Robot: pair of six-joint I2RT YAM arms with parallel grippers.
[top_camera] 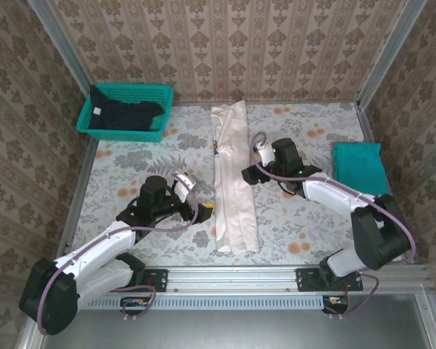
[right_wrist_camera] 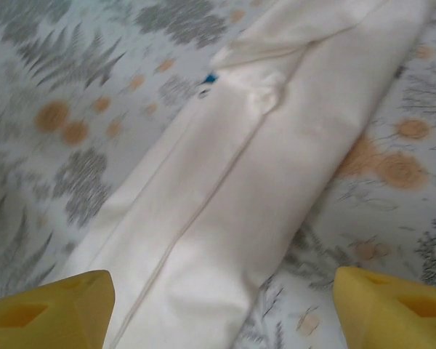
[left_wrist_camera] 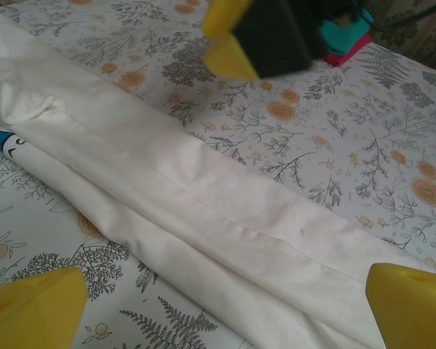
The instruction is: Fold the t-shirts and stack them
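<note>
Tabletop (top_camera: 138, 167) from above carries basket (top_camera: 131, 88) and teal shirt (top_camera: 360, 167)

The table (top_camera: 131, 167) was a flat top covered in a pale cloth printed with grey ferns and orange blossoms. Directly on it lay a cream-white t-shirt (top_camera: 231, 182), folded into a long narrow strip that ran from the far edge toward the near edge at centre. A teal t-shirt (top_camera: 359, 167) sat folded into a rectangle by the right edge, and a teal mesh basket (top_camera: 123, 135) stood in the far left corner, well apart from both.
</note>
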